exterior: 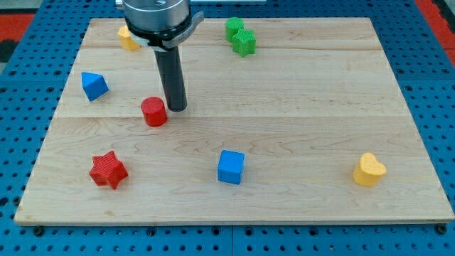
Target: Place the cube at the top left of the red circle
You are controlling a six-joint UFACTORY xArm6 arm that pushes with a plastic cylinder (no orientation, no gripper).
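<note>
The small blue cube [231, 167] lies near the view's bottom centre of the wooden board [298, 92], well apart from the red cylinder [153, 112], below and to its right. My tip [177, 108] is set just beside the cylinder's right side. No pincer is fitted; nothing is held. The approach seems not yet begun: the cube must be reached from its lower right and driven up-left, past the cylinder.
</note>
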